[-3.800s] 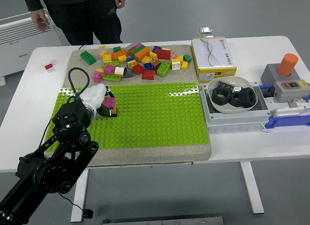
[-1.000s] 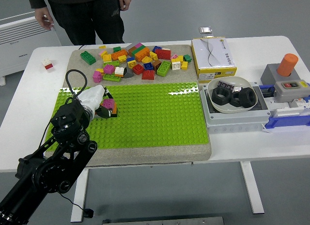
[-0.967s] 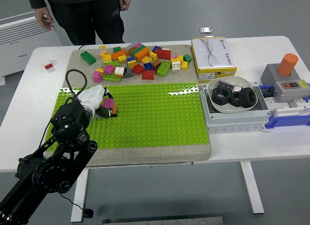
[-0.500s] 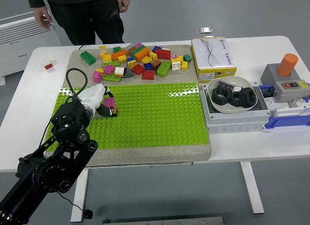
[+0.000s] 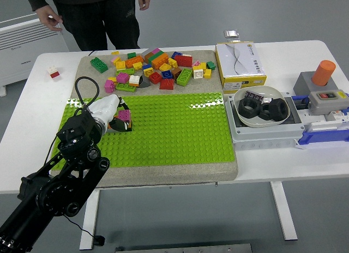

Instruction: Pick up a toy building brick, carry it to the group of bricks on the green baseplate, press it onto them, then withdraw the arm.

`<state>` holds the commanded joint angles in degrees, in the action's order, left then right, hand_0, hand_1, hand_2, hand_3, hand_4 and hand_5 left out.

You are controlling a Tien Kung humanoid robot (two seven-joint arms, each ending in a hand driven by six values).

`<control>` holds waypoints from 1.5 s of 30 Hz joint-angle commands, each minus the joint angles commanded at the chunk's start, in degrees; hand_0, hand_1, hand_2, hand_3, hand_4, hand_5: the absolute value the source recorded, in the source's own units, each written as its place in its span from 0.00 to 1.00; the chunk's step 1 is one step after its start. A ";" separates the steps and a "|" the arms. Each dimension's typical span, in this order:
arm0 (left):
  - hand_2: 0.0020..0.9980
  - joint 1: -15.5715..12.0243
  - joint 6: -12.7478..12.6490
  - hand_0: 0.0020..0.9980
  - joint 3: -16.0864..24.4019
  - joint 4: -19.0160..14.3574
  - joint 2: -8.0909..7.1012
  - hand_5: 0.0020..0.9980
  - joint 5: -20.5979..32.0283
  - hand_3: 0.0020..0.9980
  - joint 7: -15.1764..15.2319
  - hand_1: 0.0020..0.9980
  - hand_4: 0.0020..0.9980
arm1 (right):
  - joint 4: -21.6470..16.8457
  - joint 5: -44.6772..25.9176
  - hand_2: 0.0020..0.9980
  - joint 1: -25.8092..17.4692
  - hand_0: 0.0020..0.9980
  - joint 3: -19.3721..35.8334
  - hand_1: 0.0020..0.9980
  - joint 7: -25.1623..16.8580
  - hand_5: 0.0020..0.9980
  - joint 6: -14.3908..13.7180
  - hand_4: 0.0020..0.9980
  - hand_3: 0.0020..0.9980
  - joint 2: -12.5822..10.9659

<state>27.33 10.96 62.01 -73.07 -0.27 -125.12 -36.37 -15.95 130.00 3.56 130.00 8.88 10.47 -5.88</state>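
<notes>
My left hand (image 5: 117, 118) rests on the left part of the green baseplate (image 5: 174, 127). Its black fingers are curled around a pink brick (image 5: 124, 115), which sits on a small group of bricks (image 5: 121, 125) with orange showing beneath it. A pile of loose coloured bricks (image 5: 152, 70) lies on the grey mat beyond the baseplate. My right arm is out of view.
A person stands at the far side, one hand (image 5: 50, 21) hanging at the top left. A yellow box (image 5: 240, 59), a grey tray with a bowl of black nuts (image 5: 262, 107) and an orange-topped button box (image 5: 322, 84) are on the right. A small red-white brick (image 5: 54, 73) lies far left.
My left hand has stayed on the pink brick with only slight shifts. The person's hand at top left has moved a little.
</notes>
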 joint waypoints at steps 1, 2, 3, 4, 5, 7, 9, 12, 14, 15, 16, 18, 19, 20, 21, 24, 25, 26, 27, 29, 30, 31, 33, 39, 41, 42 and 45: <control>0.81 0.00 0.03 0.89 -0.02 -0.01 0.00 0.13 0.00 0.59 -0.01 0.90 0.50 | 0.00 0.00 0.68 -0.01 0.67 0.00 0.63 0.00 0.96 0.00 0.70 0.70 0.00; 0.81 0.00 0.04 0.89 -0.03 -0.01 -0.01 0.13 -0.01 0.60 -0.01 0.90 0.50 | 0.00 0.00 0.67 -0.03 0.67 0.00 0.63 0.00 0.96 -0.01 0.70 0.69 0.00; 0.81 0.00 0.07 0.89 -0.03 -0.01 -0.02 0.13 -0.02 0.60 -0.01 0.90 0.50 | 0.00 0.00 0.67 -0.05 0.67 0.00 0.63 0.01 0.96 -0.01 0.70 0.69 0.00; 0.81 0.00 0.09 0.89 -0.04 -0.01 -0.02 0.13 -0.01 0.60 -0.01 0.90 0.50 | 0.00 0.00 0.67 -0.06 0.67 0.00 0.63 0.01 0.96 -0.01 0.70 0.69 0.00; 0.81 0.00 0.07 0.89 -0.04 -0.01 -0.03 0.13 -0.04 0.60 -0.01 0.90 0.50 | 0.00 0.00 0.67 -0.07 0.67 0.00 0.63 0.01 0.96 -0.01 0.70 0.69 0.00; 0.81 0.00 0.08 0.89 -0.02 -0.02 -0.03 0.13 -0.10 0.60 -0.01 0.90 0.50 | 0.00 0.00 0.67 -0.10 0.67 0.00 0.63 0.01 0.96 -0.02 0.70 0.69 0.00; 0.81 0.00 0.10 0.89 0.05 -0.01 -0.06 0.13 -0.18 0.62 0.00 0.90 0.50 | 0.01 0.00 0.67 -0.12 0.67 0.00 0.63 0.01 0.96 -0.03 0.70 0.69 -0.01; 0.81 0.02 0.31 0.89 0.21 0.00 -0.12 0.13 -0.28 0.62 0.01 0.90 0.50 | 0.02 0.00 0.67 -0.16 0.67 0.00 0.63 0.01 0.96 -0.05 0.70 0.69 -0.03; 0.82 0.03 0.54 0.89 0.30 0.00 -0.16 0.13 -0.34 0.63 0.03 0.90 0.51 | 0.02 0.00 0.67 -0.16 0.67 0.00 0.63 0.01 0.96 -0.06 0.70 0.69 -0.03; 0.82 0.03 0.68 0.89 0.33 0.01 -0.19 0.13 -0.38 0.63 0.05 0.90 0.51 | 0.02 0.00 0.67 -0.17 0.67 0.00 0.63 0.01 0.96 -0.06 0.70 0.69 -0.04; 0.82 0.04 0.76 0.89 0.35 0.01 -0.21 0.13 -0.41 0.63 0.06 0.90 0.51 | 0.03 0.00 0.67 -0.17 0.67 0.00 0.63 0.01 0.96 -0.07 0.70 0.69 -0.04; 0.82 0.04 0.99 0.89 0.40 -0.01 -0.28 0.13 -0.44 0.63 0.10 0.90 0.51 | 0.02 0.00 0.67 -0.19 0.67 0.00 0.63 0.00 0.96 -0.08 0.70 0.69 -0.04; 0.82 0.04 1.08 0.89 0.42 -0.01 -0.30 0.13 -0.46 0.63 0.11 0.90 0.51 | 0.02 0.00 0.67 -0.19 0.67 0.00 0.63 0.00 0.96 -0.07 0.70 0.69 -0.04; 0.82 0.04 1.17 0.89 0.41 -0.02 -0.32 0.15 -0.46 0.64 0.12 0.90 0.52 | 0.01 0.00 0.67 -0.19 0.67 0.00 0.63 0.00 0.96 -0.06 0.70 0.69 -0.05; 0.82 0.04 1.27 0.89 0.40 -0.04 -0.35 0.15 -0.45 0.64 0.13 0.90 0.52 | 0.00 0.00 0.67 -0.19 0.67 0.00 0.63 0.01 0.96 -0.06 0.70 0.69 -0.05; 0.82 0.02 1.44 0.89 0.39 -0.07 -0.41 0.15 -0.44 0.64 0.19 0.90 0.52 | 0.00 0.00 0.67 -0.19 0.67 0.00 0.63 0.00 0.96 -0.07 0.70 0.69 -0.05; 0.82 0.00 1.50 0.89 0.39 -0.09 -0.43 0.15 -0.43 0.64 0.22 0.90 0.52 | 0.00 0.00 0.67 -0.19 0.67 0.00 0.63 -0.01 0.96 -0.07 0.70 0.69 -0.04; 0.83 -0.02 1.55 0.89 0.38 -0.10 -0.45 0.15 -0.42 0.62 0.25 0.91 0.52 | 0.00 0.00 0.67 -0.19 0.67 0.00 0.63 -0.01 0.96 -0.07 0.70 0.69 -0.04; 0.83 -0.04 1.60 0.89 0.37 -0.10 -0.47 0.15 -0.42 0.62 0.27 0.91 0.52 | 0.00 0.00 0.67 -0.20 0.67 0.00 0.63 -0.02 0.96 -0.07 0.70 0.69 -0.04; 0.83 -0.07 1.71 0.89 0.31 -0.12 -0.52 0.15 -0.43 0.62 0.32 0.91 0.52 | 0.00 0.00 0.67 -0.20 0.67 0.00 0.63 -0.04 0.96 -0.07 0.70 0.69 -0.03; 0.83 -0.09 1.73 0.89 0.26 -0.14 -0.53 0.15 -0.43 0.62 0.36 0.91 0.52 | 0.00 0.00 0.67 -0.20 0.67 0.00 0.63 -0.04 0.96 -0.06 0.70 0.69 -0.02; 0.83 -0.09 1.74 0.89 0.22 -0.14 -0.55 0.15 -0.41 0.62 0.39 0.91 0.52 | -0.01 0.00 0.67 -0.19 0.67 0.00 0.63 -0.04 0.96 -0.06 0.70 0.69 -0.02; 0.83 -0.09 1.75 0.89 0.19 -0.14 -0.60 0.14 -0.38 0.63 0.47 0.91 0.52 | -0.02 0.00 0.67 -0.17 0.67 0.00 0.63 -0.04 0.96 -0.06 0.70 0.69 -0.02; 0.84 -0.03 1.50 0.89 0.27 -0.08 -0.69 0.13 -0.43 0.63 0.68 0.91 0.51 | -0.01 0.00 0.67 -0.12 0.67 0.00 0.63 -0.03 0.96 -0.07 0.70 0.69 -0.04; 0.84 -0.02 1.48 0.89 0.31 -0.02 -0.72 0.13 -0.41 0.63 0.77 0.91 0.51 | 0.00 0.00 0.67 -0.12 0.67 0.00 0.63 -0.03 0.96 -0.08 0.70 0.69 -0.04; 0.84 -0.03 1.47 0.89 0.33 0.01 -0.71 0.13 -0.44 0.63 0.78 0.91 0.51 | 0.01 0.00 0.67 -0.11 0.67 0.00 0.63 -0.04 0.96 -0.08 0.70 0.69 -0.03; 0.84 -0.06 1.49 0.90 0.37 0.07 -0.70 0.13 -0.51 0.63 0.83 0.91 0.51 | 0.03 0.00 0.67 -0.11 0.67 0.00 0.63 -0.06 0.95 -0.08 0.70 0.69 -0.02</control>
<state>27.27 12.46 62.38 -73.00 -0.97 -125.62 -35.55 -15.92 130.00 3.45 130.00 8.82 10.40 -5.90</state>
